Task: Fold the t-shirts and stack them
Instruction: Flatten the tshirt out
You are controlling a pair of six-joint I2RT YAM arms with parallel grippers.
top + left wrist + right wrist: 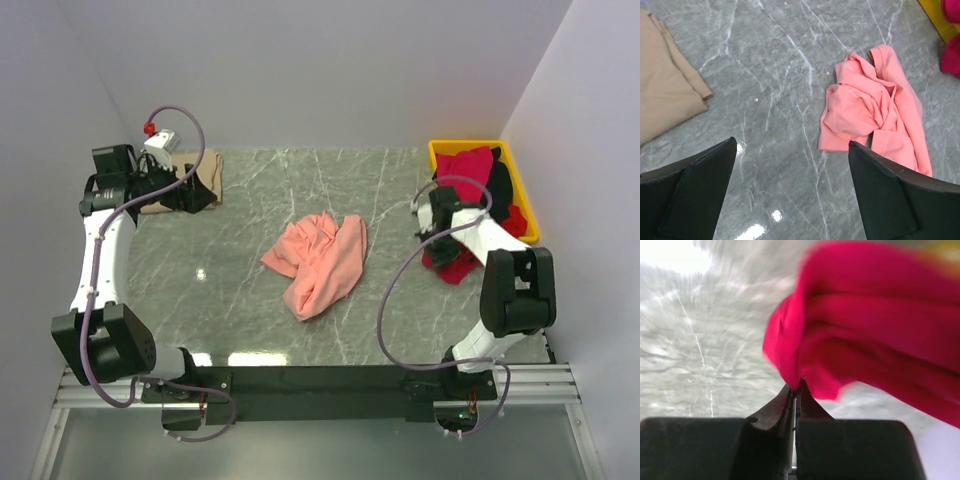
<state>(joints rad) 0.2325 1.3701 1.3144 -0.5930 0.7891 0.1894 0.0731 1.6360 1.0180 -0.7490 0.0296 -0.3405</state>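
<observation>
The right gripper (796,386) is seen at the bottom of the frame with its two dark fingers pressed together, and a fold of a crimson-red t-shirt (880,330) is pinched between their tips. The cloth is bunched in thick rolls across the upper right and is set against the grey marble table (700,360), whose white veins are smeared by blur. A patch of white glare (675,255) is caught in the top left corner.

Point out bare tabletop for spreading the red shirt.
Bare marble: near-left, between the left arm and the pink shirt; and the far middle, between the tan shirt and the yellow bin. Crowded at right around the red shirt.
</observation>
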